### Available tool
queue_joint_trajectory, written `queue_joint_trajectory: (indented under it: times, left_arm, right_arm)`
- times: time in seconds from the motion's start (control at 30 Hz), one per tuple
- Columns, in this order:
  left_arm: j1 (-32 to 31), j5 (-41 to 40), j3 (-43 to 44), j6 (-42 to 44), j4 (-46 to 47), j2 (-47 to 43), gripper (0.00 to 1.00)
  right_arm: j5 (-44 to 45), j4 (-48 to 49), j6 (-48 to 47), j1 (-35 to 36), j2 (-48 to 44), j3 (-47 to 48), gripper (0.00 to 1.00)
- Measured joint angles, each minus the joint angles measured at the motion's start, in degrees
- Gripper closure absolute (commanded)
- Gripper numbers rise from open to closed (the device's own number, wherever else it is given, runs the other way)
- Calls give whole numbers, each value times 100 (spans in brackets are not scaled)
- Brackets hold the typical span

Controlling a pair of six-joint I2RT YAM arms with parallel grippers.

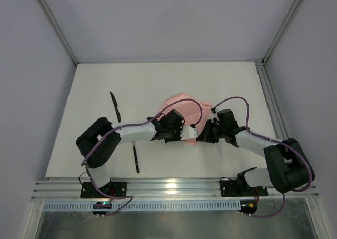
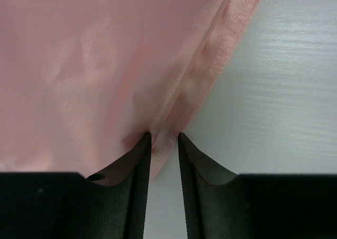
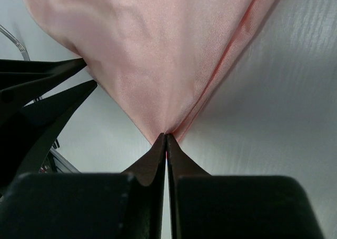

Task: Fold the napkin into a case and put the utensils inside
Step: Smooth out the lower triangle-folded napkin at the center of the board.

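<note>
The napkin [image 1: 184,106] is lying bunched at the centre of the top view, on the white surface [image 1: 231,86], with both arms meeting at its lower edge. The right end effector [image 3: 166,136] is pinching a corner of the cloth between fully closed tips, and the fabric is fanning upward from that point. The left end effector [image 2: 164,136] is standing with its jaws slightly parted. A folded hem is sitting in the gap, looking loose rather than clamped.

The cloth is looking thin, light and limp, with a slight sheen. It is likely sagging wherever it is unsupported and slipping from a shallow pinch, so taking hold at the doubled hem or a corner seems safest.

One dark utensil [image 1: 115,106] is lying at the centre left and a second dark utensil [image 1: 136,159] at the lower left, both well apart from the cloth.
</note>
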Motion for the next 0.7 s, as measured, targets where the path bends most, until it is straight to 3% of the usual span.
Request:
queue_joint_trajectory:
  times: [0.17,0.37,0.7]
  left_arm:
    - [0,-90,39,85,81,72,82]
    - [0,-4,74,87,72,81,66]
    - [-2,284,256,-133,-59,-42,57]
  right_arm:
    - [-66,26,-4,0,0,0,96]
    - [-133,28,-7,0,0,22,96]
    - [-391,120,164,-17,-190,31,96]
